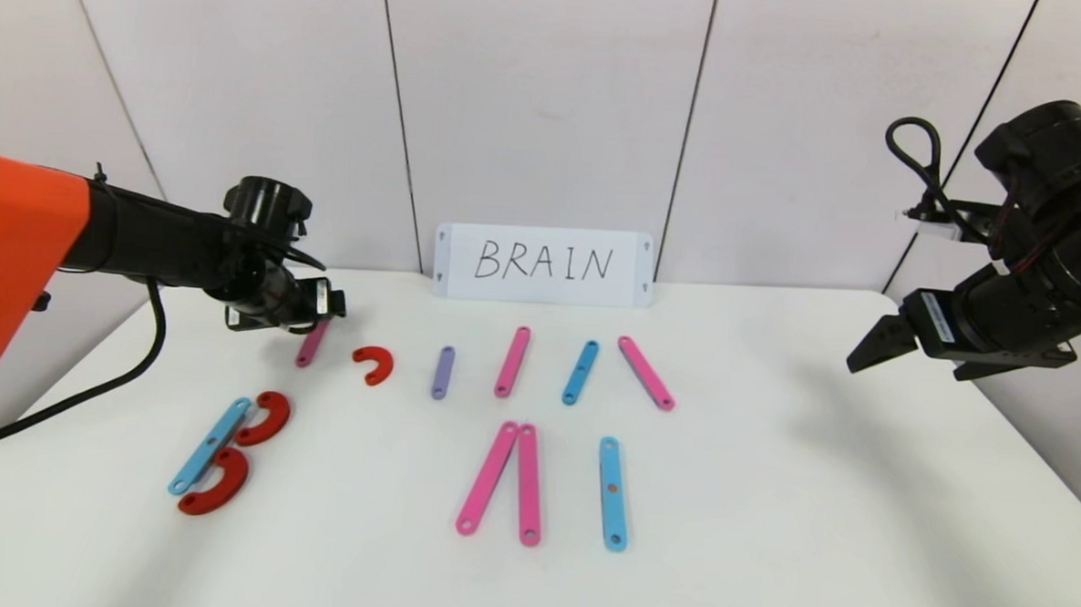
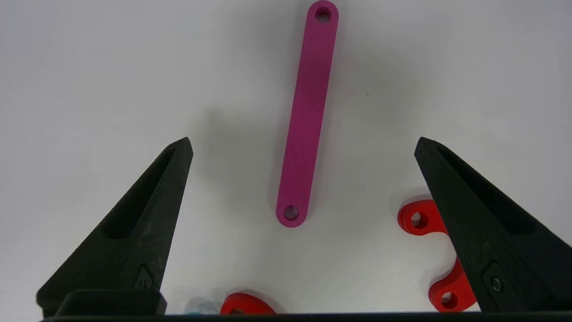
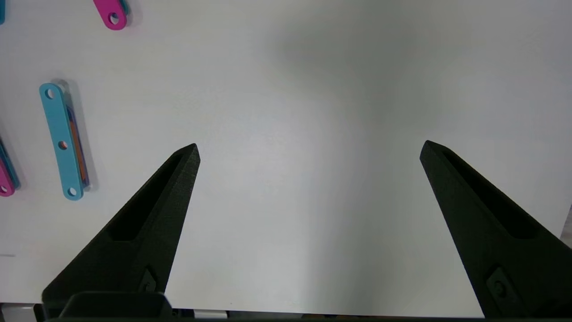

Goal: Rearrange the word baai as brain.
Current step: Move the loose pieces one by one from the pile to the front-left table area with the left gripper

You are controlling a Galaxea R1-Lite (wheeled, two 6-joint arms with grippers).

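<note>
The pieces of the word baai lie in two rows on the white table [image 1: 769, 496]. In the front row a blue strip [image 1: 210, 445] with two red curves [image 1: 264, 418] makes a B. Two pink strips [image 1: 507, 480] meet at the top, and a blue strip [image 1: 612, 494] stands alone. My left gripper [image 1: 331, 305] hovers open over a magenta strip [image 2: 306, 116] at the back left, which lies between its fingers [image 2: 156, 201], untouched. A red C-piece [image 2: 415, 219] lies beside it. My right gripper [image 1: 876, 346] hangs open and empty over the right side.
A white card [image 1: 544, 264] reading BRAIN leans against the back wall. Loose in the back row lie a purple strip [image 1: 443, 372], a pink strip [image 1: 512, 362], a blue strip [image 1: 580, 372] and a slanted pink strip [image 1: 646, 373]. Bare table lies under the right gripper [image 3: 310, 146].
</note>
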